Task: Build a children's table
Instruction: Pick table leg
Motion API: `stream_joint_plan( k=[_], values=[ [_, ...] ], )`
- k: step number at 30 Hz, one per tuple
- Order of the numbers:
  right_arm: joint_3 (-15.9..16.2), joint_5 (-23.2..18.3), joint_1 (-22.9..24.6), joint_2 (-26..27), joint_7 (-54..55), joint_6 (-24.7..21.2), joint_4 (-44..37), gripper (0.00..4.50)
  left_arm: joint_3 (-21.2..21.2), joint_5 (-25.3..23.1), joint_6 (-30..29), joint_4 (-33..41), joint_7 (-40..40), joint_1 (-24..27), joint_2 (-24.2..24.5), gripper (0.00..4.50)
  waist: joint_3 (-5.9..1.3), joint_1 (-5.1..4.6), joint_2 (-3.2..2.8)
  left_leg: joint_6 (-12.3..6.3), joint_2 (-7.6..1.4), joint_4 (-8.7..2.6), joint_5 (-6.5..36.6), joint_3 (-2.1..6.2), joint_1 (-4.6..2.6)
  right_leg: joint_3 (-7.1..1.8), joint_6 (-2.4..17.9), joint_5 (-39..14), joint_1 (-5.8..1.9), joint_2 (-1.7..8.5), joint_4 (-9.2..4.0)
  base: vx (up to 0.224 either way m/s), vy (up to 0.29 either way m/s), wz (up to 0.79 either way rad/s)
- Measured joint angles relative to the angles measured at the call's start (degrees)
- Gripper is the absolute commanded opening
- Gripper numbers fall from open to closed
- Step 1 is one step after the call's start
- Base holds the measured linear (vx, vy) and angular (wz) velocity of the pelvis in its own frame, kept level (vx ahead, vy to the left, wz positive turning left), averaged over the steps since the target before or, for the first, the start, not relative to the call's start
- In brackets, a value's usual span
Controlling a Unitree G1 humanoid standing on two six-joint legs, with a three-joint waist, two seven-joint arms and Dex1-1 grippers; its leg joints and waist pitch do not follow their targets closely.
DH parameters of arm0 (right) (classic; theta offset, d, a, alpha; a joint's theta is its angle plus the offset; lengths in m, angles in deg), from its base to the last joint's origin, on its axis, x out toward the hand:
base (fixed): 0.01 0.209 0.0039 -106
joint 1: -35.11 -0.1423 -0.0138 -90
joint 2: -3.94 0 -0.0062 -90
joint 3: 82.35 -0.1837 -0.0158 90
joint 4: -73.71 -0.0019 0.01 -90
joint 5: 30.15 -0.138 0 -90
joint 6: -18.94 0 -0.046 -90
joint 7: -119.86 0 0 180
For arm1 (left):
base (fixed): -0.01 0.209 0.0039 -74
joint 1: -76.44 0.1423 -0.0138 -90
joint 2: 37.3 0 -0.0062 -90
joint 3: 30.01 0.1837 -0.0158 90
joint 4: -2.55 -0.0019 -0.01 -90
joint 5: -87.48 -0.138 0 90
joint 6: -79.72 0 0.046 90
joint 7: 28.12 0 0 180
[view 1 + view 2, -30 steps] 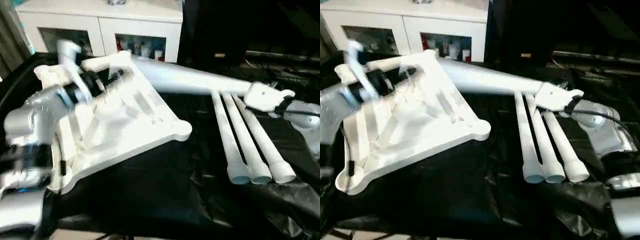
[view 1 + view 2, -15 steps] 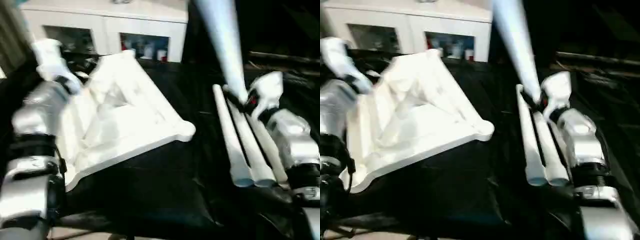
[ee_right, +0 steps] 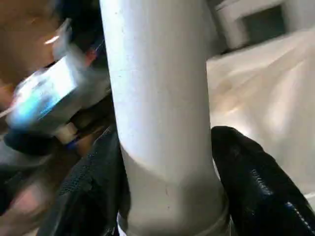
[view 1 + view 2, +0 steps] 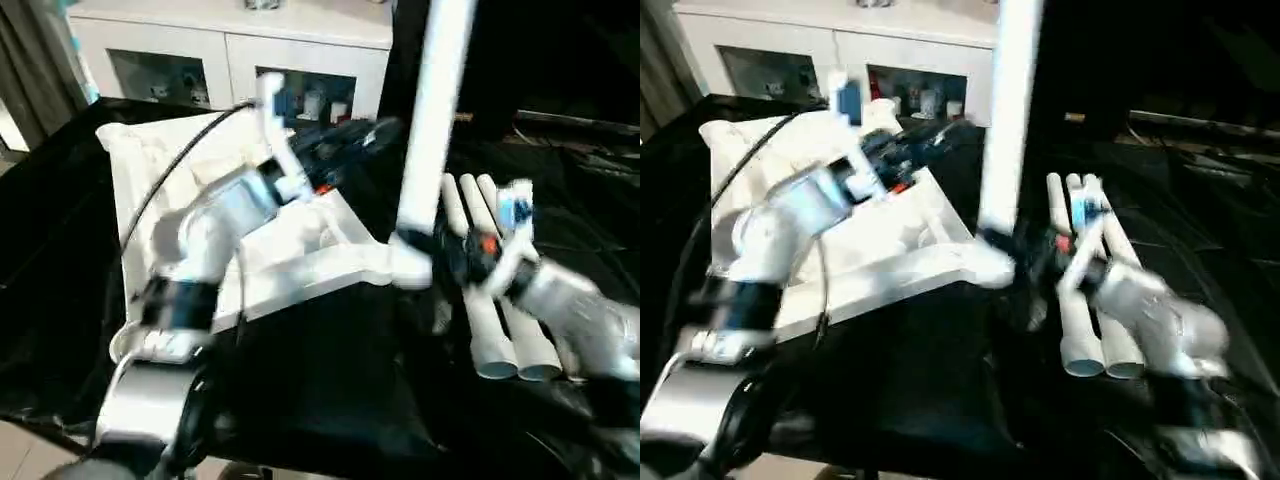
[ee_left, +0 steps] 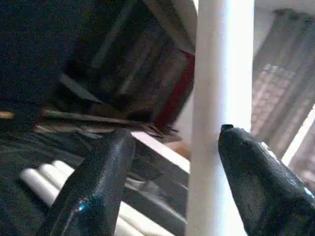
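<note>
The white ribbed tabletop (image 4: 300, 270) lies underside up on black cloth. One white leg (image 4: 432, 110) stands nearly upright, its lower end at the tabletop's near right corner. My right gripper (image 4: 435, 262) is shut on that leg low down; in the right wrist view its fingers (image 3: 256, 187) press on both sides of the leg (image 3: 157, 98). My left gripper (image 4: 372, 132) reaches across the tabletop to the leg higher up and is open, with the leg (image 5: 221, 98) standing just beyond its spread fingers (image 5: 98, 187). Three more legs (image 4: 495, 330) lie side by side on the right.
A white cabinet (image 4: 230, 50) with glass doors stands behind the work surface. Black cloth (image 4: 330, 390) covers the surface. A black cable (image 4: 160, 195) runs along my left forearm over the tabletop.
My right gripper has swung the leg upright and brought its lower end to the tabletop's near right corner. My left arm has reached across to the leg. The camera has shifted.
</note>
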State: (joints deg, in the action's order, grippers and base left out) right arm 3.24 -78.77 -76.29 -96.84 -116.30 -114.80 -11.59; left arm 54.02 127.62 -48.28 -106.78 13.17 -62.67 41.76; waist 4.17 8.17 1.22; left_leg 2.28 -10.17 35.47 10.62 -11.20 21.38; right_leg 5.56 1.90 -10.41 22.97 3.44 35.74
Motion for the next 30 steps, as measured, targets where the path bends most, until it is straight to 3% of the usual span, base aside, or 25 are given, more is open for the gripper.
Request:
stream_joint_plan(
  k=[4, 10, 18, 24, 30],
  values=[
    [0.05, -0.98, 0.56, -0.84, -1.32, -3.26, -2.01, 2.39, 0.35, 1.0, -2.58, -0.21, 0.51, -0.42, -0.2, 3.17, -0.01, 0.01, 0.0, -0.01, 0.0, 0.0, -0.01, 0.0, 0.03, 0.01, -0.15, 0.1, -0.08, 0.0, -0.24, 0.0, 0.0, 0.0],
    [0.32, -1.02, 0.52, -1.67, -1.49, -4.56, -2.28, 2.37, 3.12, 0.34, -2.58, 0.83, 3.65, -0.41, -0.55, 3.17, -0.01, 0.12, 0.02, -0.12, 0.01, 0.0, 0.03, 0.01, 0.19, 0.01, -0.2, 0.2, -0.13, 0.01, -0.55, 0.0, 0.0, 0.0],
    [0.41, -0.17, -0.39, -1.7, -1.11, -4.92, -2.25, 2.36, 3.14, 3.85, -6.88, 3.38, 6.14, -0.21, -0.7, 3.86, -0.02, 0.06, 0.02, -0.18, 0.01, -0.01, 0.08, 0.01, 0.24, 0.05, -0.17, 0.22, -0.07, 0.01, -0.53, 0.0, 0.0, 0.0],
    [1.17, 1.33, -0.39, -3.24, -1.47, -5.0, -2.38, 2.36, 8.68, -1.82, -4.28, 5.11, 8.51, 2.1, 1.91, 4.26, -0.02, 0.11, 0.02, -0.17, 0.01, -0.01, 0.07, 0.01, 0.24, 0.05, -0.21, 0.22, -0.09, 0.01, -0.55, 0.0, 0.0, 0.0],
    [3.95, 3.97, -0.38, -3.87, -1.87, -4.33, -4.32, 2.36, 9.34, -3.97, -2.65, 3.58, 6.23, 1.44, 0.74, 4.29, -0.06, 0.13, -0.05, -0.16, 0.01, -0.01, 0.06, 0.02, 0.24, 0.05, -0.21, 0.23, -0.12, 0.01, -0.56, 0.0, 0.0, 0.0]
  ],
)
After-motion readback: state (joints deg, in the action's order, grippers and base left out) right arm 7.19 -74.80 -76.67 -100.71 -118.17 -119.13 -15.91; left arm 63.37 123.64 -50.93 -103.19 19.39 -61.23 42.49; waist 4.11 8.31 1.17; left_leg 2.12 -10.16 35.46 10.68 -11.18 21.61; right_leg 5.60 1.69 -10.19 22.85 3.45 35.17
